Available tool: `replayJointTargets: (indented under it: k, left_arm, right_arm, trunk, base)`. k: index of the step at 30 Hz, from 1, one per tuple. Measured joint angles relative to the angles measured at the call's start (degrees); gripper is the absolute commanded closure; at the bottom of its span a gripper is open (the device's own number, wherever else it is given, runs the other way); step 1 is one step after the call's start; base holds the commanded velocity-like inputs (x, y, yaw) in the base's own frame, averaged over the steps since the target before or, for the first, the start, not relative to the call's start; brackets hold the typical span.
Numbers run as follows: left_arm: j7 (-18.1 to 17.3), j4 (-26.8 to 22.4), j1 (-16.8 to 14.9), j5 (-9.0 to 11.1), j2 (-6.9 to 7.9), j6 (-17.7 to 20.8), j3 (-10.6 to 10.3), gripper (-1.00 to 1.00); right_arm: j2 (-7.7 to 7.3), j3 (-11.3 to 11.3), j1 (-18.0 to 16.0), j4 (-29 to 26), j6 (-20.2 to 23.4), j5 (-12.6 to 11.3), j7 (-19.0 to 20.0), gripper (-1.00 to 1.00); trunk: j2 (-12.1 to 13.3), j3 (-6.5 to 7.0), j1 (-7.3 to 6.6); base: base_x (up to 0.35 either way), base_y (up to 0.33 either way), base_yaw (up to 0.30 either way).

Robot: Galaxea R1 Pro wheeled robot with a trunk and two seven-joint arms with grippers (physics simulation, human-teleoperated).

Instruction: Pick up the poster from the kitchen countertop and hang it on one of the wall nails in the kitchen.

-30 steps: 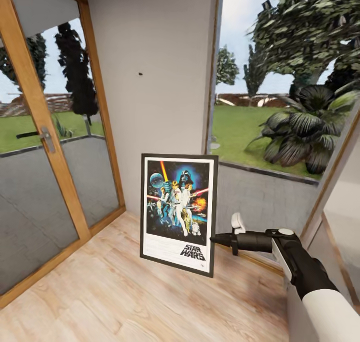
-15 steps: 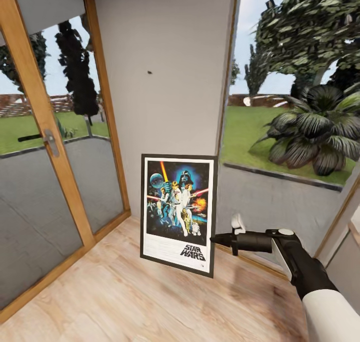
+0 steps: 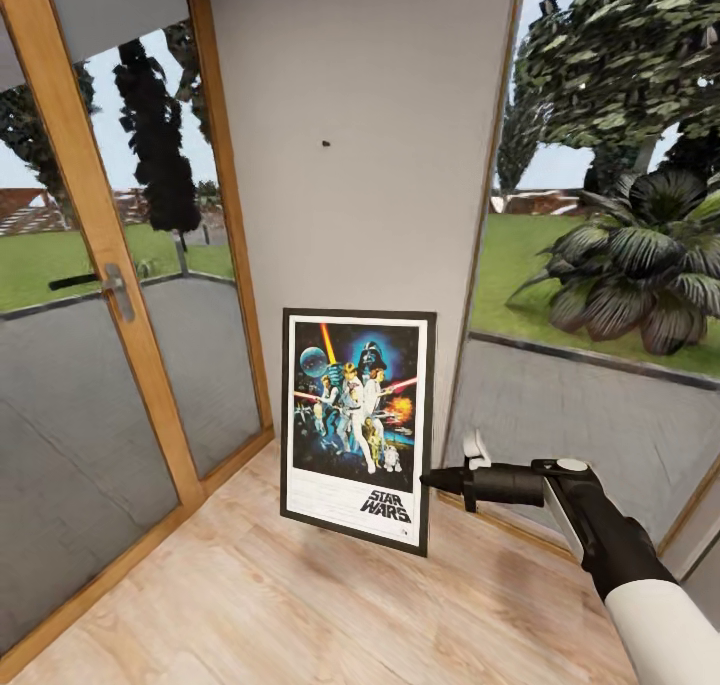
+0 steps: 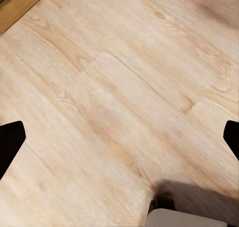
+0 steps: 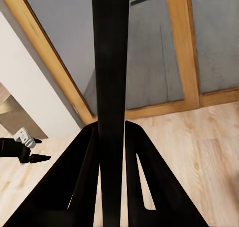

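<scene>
Rightward in the head view the wall (image 3: 380,165) and nail (image 3: 326,145) have slid as the camera turned. Held upright below the nail, the poster (image 3: 357,427) is clamped edgewise by the right gripper (image 3: 428,480); it could be twisted loose when lifted. Left gripper fingers (image 4: 10,142) are spread over floor.

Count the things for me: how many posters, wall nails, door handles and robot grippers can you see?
Poster: 1
Wall nail: 1
Door handle: 1
Robot grippers: 2, the right gripper pinching the poster's edge and the left gripper open over the wooden floor
Total: 5
</scene>
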Motion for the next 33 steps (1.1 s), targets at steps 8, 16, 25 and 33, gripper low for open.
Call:
replayJointTargets:
  k: [8, 16, 25, 33]
  left_arm:
    - [0.0, 0.0, 0.0, 0.0, 0.0, 0.0, 0.0, -1.0]
    - [0.0, 0.0, 0.0, 0.0, 0.0, 0.0, 0.0, -1.0]
    - [0.0, 0.1, 0.0, 0.0, 0.0, 0.0, 0.0, -1.0]
    - [0.0, 0.1, 0.0, 0.0, 0.0, 0.0, 0.0, -1.0]
  right_arm:
    - [0.0, 0.0, 0.0, 0.0, 0.0, 0.0, 0.0, 1.0]
    - [0.0, 0.0, 0.0, 0.0, 0.0, 0.0, 0.0, 1.0]
    - [0.0, 0.0, 0.0, 0.0, 0.0, 0.0, 0.0, 1.0]
    - [-0.01, 0.0, 0.0, 0.0, 0.1, -0.1, 0.1, 1.0]
  trunk:
    - [0.0, 0.0, 0.0]
    - [0.0, 0.0, 0.0]
    - [0.0, 0.01, 0.0]
    - [0.0, 0.38, 0.0]
  base:
    - [0.144, 0.318, 0.0]
    - [0.133, 0.321, 0.0]
    - [0.13, 0.322, -0.011]
    - [0.13, 0.322, -0.185]
